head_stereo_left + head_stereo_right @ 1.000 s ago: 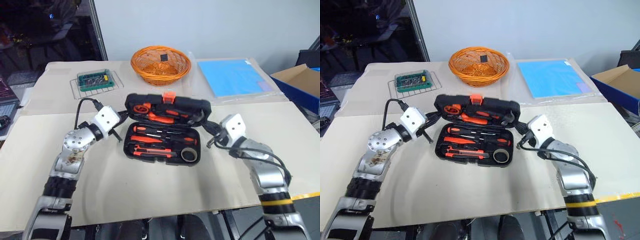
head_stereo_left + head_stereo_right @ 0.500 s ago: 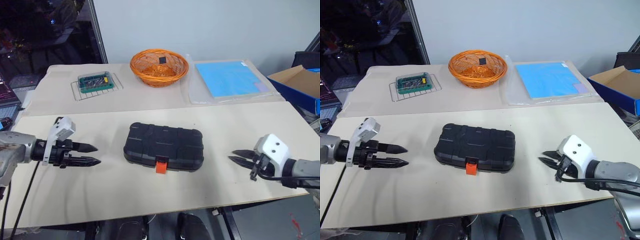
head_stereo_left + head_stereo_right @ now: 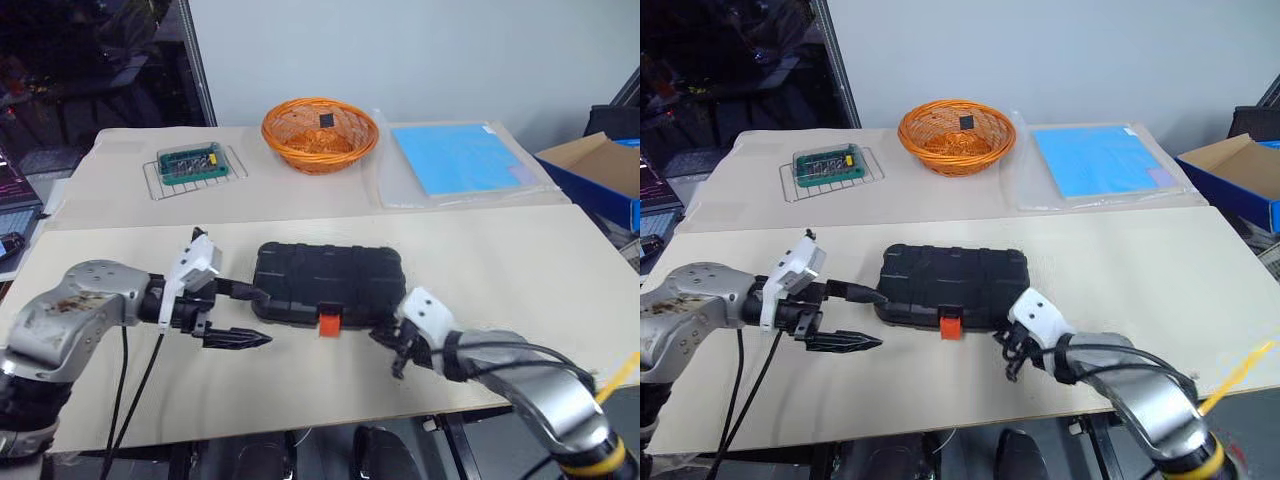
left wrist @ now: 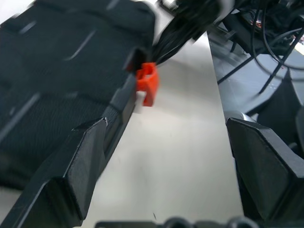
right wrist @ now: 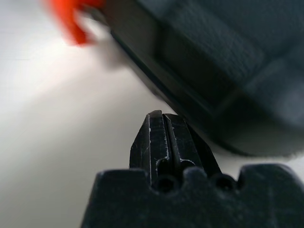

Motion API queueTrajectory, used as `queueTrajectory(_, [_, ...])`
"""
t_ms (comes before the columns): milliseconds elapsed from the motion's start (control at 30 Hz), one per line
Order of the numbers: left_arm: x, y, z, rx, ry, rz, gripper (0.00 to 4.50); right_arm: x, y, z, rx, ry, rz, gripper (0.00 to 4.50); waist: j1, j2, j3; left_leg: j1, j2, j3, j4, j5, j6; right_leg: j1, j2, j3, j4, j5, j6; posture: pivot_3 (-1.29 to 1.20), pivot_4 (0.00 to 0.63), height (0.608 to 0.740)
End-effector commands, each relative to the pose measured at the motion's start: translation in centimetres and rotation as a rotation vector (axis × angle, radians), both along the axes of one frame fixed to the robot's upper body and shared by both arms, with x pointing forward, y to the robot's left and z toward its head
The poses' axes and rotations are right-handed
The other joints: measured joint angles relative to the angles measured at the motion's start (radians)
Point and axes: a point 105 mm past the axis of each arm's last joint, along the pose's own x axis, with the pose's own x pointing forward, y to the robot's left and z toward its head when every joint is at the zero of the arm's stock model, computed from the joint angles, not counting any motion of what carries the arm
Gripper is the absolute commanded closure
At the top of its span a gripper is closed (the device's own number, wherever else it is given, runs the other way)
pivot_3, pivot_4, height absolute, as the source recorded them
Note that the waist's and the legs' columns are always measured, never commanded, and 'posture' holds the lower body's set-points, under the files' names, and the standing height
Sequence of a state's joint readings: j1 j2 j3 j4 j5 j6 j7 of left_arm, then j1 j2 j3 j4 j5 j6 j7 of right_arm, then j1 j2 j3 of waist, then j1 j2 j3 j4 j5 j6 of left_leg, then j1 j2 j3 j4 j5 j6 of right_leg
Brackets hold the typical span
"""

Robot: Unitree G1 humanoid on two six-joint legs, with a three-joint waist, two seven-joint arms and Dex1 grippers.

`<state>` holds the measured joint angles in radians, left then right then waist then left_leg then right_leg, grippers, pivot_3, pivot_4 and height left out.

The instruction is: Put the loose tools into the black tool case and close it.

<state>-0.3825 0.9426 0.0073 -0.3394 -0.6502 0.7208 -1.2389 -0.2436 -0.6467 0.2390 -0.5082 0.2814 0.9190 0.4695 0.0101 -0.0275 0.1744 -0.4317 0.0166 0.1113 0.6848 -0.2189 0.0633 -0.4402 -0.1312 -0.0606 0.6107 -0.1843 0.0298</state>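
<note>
The black tool case (image 3: 328, 283) lies shut in the middle of the table, its orange latch (image 3: 328, 323) on the front edge. The loose tools are hidden. My left gripper (image 3: 255, 317) stands open at the case's left end, one finger touching or nearly touching the case's side and the other lower, over the table. In the left wrist view the latch (image 4: 146, 83) shows beyond the spread fingers (image 4: 80, 161). My right gripper (image 3: 385, 338) is shut and holds nothing, its tip by the case's front right corner, just right of the latch. The right wrist view shows the closed fingertips (image 5: 164, 142) under the case's edge (image 5: 213, 61).
An orange wicker basket (image 3: 320, 130) stands at the back centre. A green box of bits (image 3: 195, 162) rests on a wire rack at the back left. A blue sheet (image 3: 462, 158) lies at the back right, and a cardboard box (image 3: 600, 165) stands beyond the table's right edge.
A second ago the case stood open with both grippers at its lid; it is now shut. Since half a second ago both grippers moved in to the case, the left opening wide, the right closing.
</note>
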Motion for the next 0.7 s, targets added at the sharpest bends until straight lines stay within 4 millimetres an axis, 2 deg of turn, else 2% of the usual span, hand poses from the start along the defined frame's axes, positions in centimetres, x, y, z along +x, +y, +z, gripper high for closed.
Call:
queueTrajectory(33, [0.4, -1.4, 0.8, -0.001, -0.096, -0.009, 0.20, 4.7, -0.9, 3.2, -0.043, -0.217, -0.172, 4.50, -0.006, 0.000, 0.000, 0.000, 0.000, 0.001, 0.000, 0.000, 0.000, 0.000, 0.000, 0.000, 0.000, 0.000, 0.000, 0.00, 0.150, 0.740])
queueTrajectory(100, [0.8, -1.8, 0.8, -0.007, -0.114, 0.009, 0.20, 6.3, -0.5, 4.0, -0.033, -0.260, -0.194, 4.50, -0.007, 0.000, 0.000, 0.000, 0.000, 0.001, 0.000, 0.001, 0.000, -0.001, 0.000, 0.000, 0.000, 0.001, 0.001, 0.00, 0.150, 0.740])
queueTrajectory(200, [2.3, -3.0, 0.5, -0.014, -0.154, 0.076, 0.20, 9.9, 0.2, 5.1, 0.027, -0.311, -0.223, 4.50, -0.017, 0.000, 0.000, 0.000, 0.000, 0.000, 0.000, 0.002, 0.001, 0.000, 0.002, 0.000, 0.000, 0.003, 0.003, 0.00, 0.150, 0.740])
queueTrajectory(267, [3.0, -3.6, 0.5, -0.019, -0.162, 0.112, 0.20, 10.1, 0.3, 4.9, 0.056, -0.267, -0.196, 4.50, -0.022, 0.000, 0.000, 0.000, -0.001, 0.001, 0.000, 0.002, 0.002, 0.001, 0.002, 0.001, 0.000, 0.005, 0.006, 0.00, 0.150, 0.740])
queueTrajectory(367, [3.6, -4.2, 0.3, -0.019, -0.169, 0.125, 0.20, 8.8, -0.6, 4.7, 0.067, -0.213, -0.157, 4.50, -0.019, 0.000, 0.000, 0.000, -0.001, 0.000, 0.000, 0.002, 0.003, 0.001, 0.002, 0.001, 0.001, 0.007, 0.004, 0.00, 0.150, 0.740])
queueTrajectory(400, [3.7, -4.4, 0.1, -0.011, -0.169, 0.118, 0.00, 7.9, -1.2, 4.6, 0.070, -0.188, -0.148, 3.92, -0.013, 0.000, 0.000, -0.001, -0.001, 0.000, 0.000, 0.002, 0.003, 0.001, 0.002, 0.000, 0.000, 0.008, 0.002, 0.00, 0.150, 0.740])
queueTrajectory(500, [4.3, -4.7, -0.7, 0.023, -0.154, 0.128, 0.00, 5.2, -1.7, 4.6, 0.102, -0.135, -0.112, 2.99, -0.004, 0.000, 0.000, -0.003, -0.002, -0.001, 0.000, 0.002, 0.003, 0.001, 0.002, 0.000, 0.000, 0.008, 0.003, 0.00, 0.150, 0.740])
queueTrajectory(567, [4.8, -4.7, -1.3, 0.044, -0.130, 0.135, 0.00, 3.9, -1.1, 5.3, 0.187, -0.108, -0.093, 2.27, -0.007, 0.000, 0.000, -0.004, -0.002, 0.000, 0.000, 0.001, 0.003, 0.001, 0.002, 0.000, -0.001, 0.008, 0.003, 0.00, 0.150, 0.740])
queueTrajectory(633, [4.9, -4.7, -2.8, 0.091, -0.066, 0.130, 0.00, 2.6, 0.3, 5.9, 0.298, -0.077, -0.058, 1.65, -0.012, 0.000, 0.000, -0.004, -0.002, 0.000, 0.000, 0.000, 0.006, 0.000, 0.002, 0.001, -0.001, 0.008, 0.003, 0.00, 0.150, 0.740])
queueTrajectory(700, [5.0, -4.6, -4.1, 0.130, -0.018, 0.128, 0.00, 2.4, 1.2, 5.8, 0.339, -0.060, -0.055, 0.96, -0.013, 0.000, 0.000, -0.002, -0.001, -0.001, 0.000, 0.001, 0.004, 0.000, 0.003, 0.001, -0.001, 0.006, 0.006, 0.00, 0.150, 0.740])
